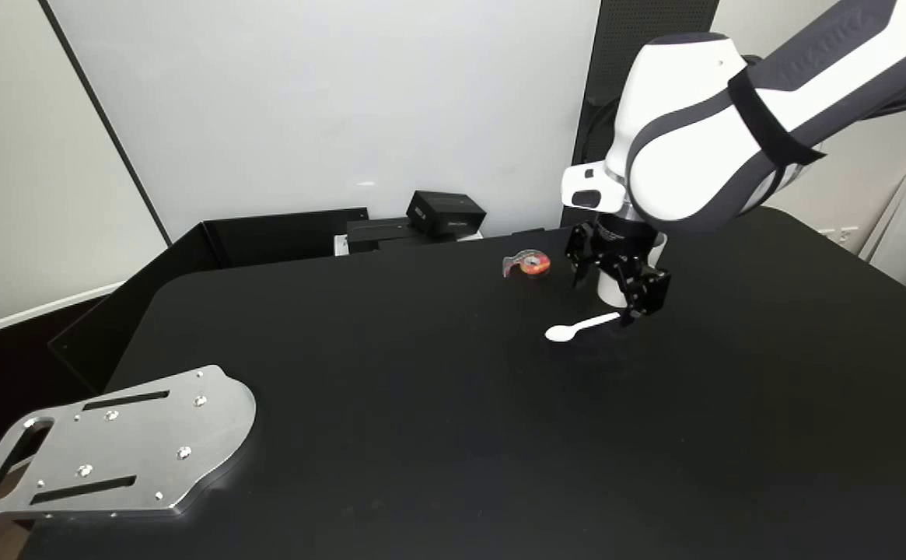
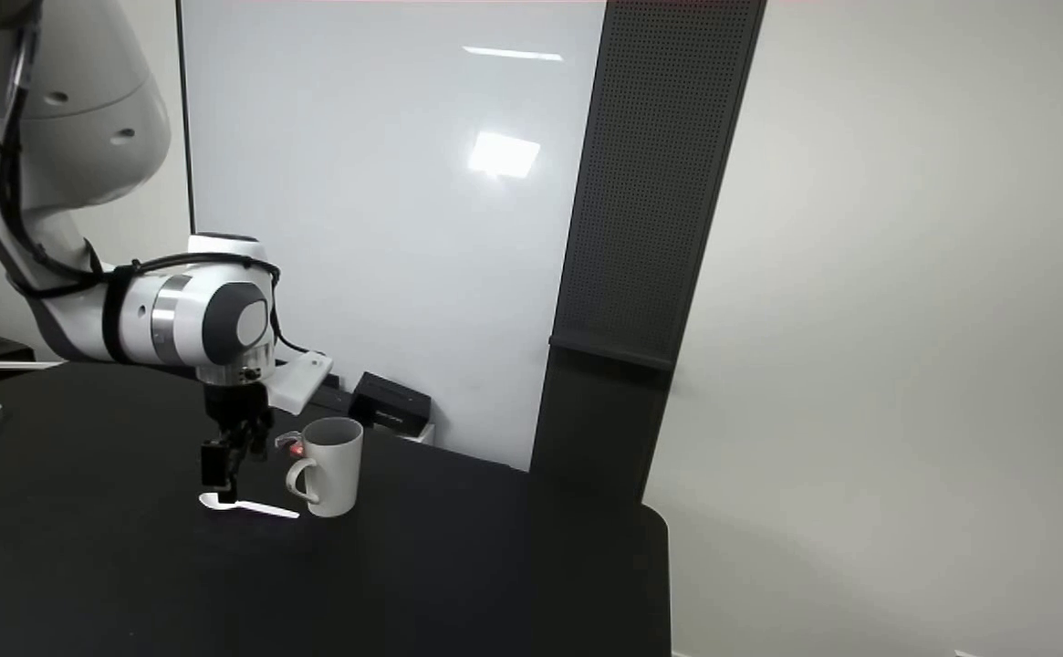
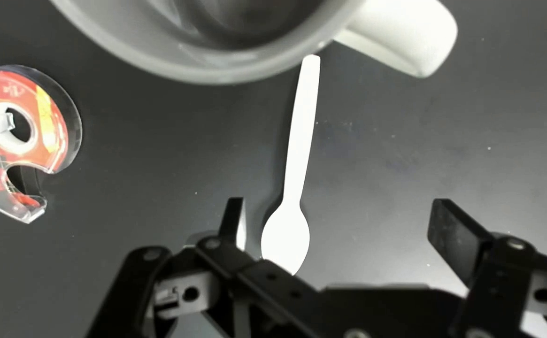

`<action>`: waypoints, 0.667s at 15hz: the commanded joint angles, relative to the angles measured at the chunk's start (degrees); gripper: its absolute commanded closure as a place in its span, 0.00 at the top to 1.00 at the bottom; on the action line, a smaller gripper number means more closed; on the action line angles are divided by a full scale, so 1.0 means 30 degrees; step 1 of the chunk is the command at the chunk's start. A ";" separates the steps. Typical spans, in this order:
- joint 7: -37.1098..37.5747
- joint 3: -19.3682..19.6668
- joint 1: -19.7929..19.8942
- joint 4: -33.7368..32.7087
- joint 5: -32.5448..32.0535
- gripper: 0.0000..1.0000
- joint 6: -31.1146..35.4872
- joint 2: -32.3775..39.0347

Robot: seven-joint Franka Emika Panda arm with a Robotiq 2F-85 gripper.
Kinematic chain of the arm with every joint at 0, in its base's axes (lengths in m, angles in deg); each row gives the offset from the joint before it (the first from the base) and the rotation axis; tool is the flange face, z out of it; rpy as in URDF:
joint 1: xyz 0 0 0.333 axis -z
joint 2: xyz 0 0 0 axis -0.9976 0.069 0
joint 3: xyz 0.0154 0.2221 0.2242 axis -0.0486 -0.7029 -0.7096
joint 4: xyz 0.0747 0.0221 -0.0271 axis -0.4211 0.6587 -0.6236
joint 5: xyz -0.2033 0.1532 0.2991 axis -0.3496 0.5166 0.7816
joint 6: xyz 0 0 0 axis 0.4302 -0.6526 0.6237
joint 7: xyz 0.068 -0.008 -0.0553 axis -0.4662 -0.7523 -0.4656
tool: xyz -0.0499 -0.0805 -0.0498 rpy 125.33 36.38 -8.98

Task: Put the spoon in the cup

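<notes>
Nearest in the wrist view, the claw holds nothing, its jaws wide apart. Partly beneath it lies the white spoon on the desk, near the upright cup, not inside; so grasping, lifting and placing all seem left. Spoon's tip is covered, cup's far side cut off
</notes>
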 commanded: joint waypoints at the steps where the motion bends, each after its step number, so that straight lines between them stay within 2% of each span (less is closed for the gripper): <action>1: -0.0014 0.0063 0.0114 -0.0984 -0.0339 1.00 0.0098 0.0644; 10: 0.0153 -0.0002 0.0012 -0.2171 -0.0145 1.00 -0.0246 0.1798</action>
